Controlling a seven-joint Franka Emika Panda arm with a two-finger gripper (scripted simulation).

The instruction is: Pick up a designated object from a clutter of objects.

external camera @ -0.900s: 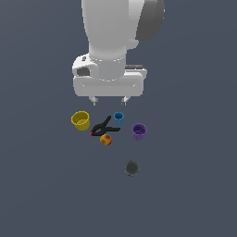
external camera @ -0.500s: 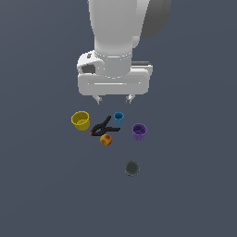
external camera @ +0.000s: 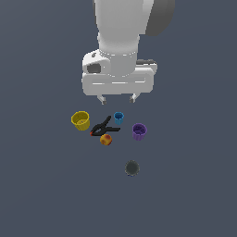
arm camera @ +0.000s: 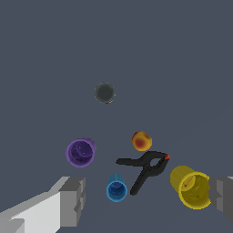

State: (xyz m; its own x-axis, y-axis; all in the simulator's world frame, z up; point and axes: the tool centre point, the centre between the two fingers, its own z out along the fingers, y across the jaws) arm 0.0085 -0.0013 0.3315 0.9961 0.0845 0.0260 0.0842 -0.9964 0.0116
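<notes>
The small blue ribbed cup [external camera: 119, 117] stands upright in the middle of the clutter; it also shows in the wrist view [arm camera: 117, 188]. My gripper [external camera: 118, 98] hangs open and empty above and a little behind it, fingertips [external camera: 102, 99] apart. In the wrist view the two grey fingers [arm camera: 72, 200] stand wide on either side of the cup. A black clamp [external camera: 104, 127] lies just beside the blue cup, toward the exterior view's left. The yellow cup [external camera: 80, 120] is further left, the purple cup [external camera: 139, 131] to the right.
An orange-red ball [external camera: 106, 140] sits in front of the clamp. A dark grey round object [external camera: 132, 168] lies apart, nearer the camera. All rest on a flat dark grey floor [external camera: 41, 185]. In the wrist view: clamp [arm camera: 144, 167], ball [arm camera: 142, 141], yellow cup [arm camera: 191, 186], purple cup [arm camera: 81, 152].
The gripper has shifted toward the exterior view's right. The objects have not moved.
</notes>
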